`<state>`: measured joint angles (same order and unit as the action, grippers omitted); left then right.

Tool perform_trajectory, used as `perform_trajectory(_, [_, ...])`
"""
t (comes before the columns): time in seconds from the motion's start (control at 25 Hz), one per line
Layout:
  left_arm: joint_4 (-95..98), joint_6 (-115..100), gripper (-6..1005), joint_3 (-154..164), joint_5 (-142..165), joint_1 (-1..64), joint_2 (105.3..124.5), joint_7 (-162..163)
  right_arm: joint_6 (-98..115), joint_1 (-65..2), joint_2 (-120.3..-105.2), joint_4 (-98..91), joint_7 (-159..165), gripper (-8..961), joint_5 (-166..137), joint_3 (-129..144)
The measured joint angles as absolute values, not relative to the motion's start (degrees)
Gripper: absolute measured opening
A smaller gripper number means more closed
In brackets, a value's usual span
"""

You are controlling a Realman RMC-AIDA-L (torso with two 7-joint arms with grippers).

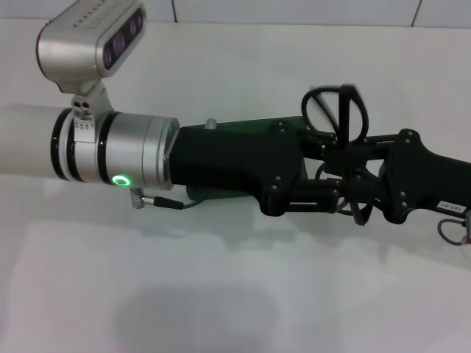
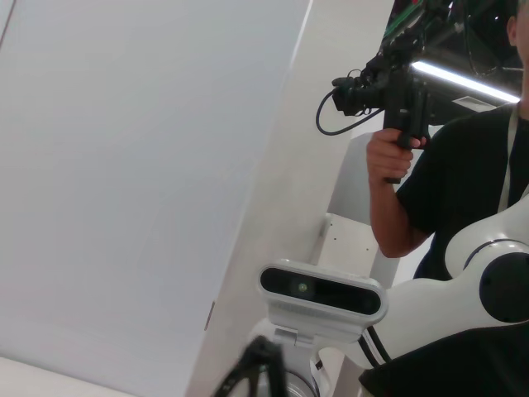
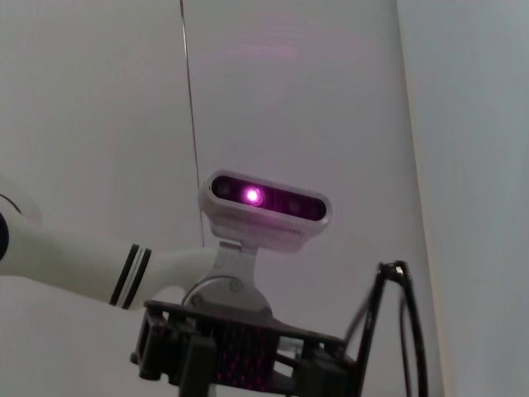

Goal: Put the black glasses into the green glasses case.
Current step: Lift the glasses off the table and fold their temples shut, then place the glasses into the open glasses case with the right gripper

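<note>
Left gripper (image 1: pixel 305 176), a chunky black assembly on a silver wrist cuff with a glowing green ring, reaches across the middle of the head view from the left and meets the other arm near the centre. Beneath its black body lies the green glasses case (image 1: pixel 250 126), a dark green hard shell of which only an edge and a sliver show on the white table (image 1: pixel 221 294); whether its lid is up I cannot tell. Just right of that, the black glasses (image 1: pixel 337 110), thin-framed with rounded clear lenses, stand on edge above the point where the two grippers come together, one lens loop clear against the table. They seem pinched there, lifted off the surface and near the case, likely so they can be turned and lowered in. Right gripper (image 1: pixel 353 184) comes in from the right edge, its black linkage crossing the right half of the view at mid-height. The right set of fingers clamps the glasses, nearly shut, and the left pair stands part open. In the right wrist view the frame (image 3: pixel 397 331) rises beside the left arm's wrist camera (image 3: pixel 264 207).
</note>
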<state>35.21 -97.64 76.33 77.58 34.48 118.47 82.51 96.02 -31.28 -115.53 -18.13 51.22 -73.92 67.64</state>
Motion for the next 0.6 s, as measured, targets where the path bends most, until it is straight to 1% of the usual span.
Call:
perform_trajectory(0.16, [35.21, -97.66, 503, 76.34, 77.6, 34.41, 117.78, 82.56, 94.95, -30.74, -115.34, -18.29, 51.17, 113, -73.96, 67.22])
perform_trajectory(0.28, [35.21, -97.72, 504, 76.12, 77.43, 33.75, 116.91, 82.6, 92.61, -30.59, -115.33, -18.66, 50.71, 113, -73.93, 67.04])
perform_trajectory(0.6, [35.52, -98.18, 506, 66.43, 77.65, 29.62, 114.89, 82.29, 84.14, -30.54, -115.91, -23.96, 48.51, 114, -73.98, 70.66])
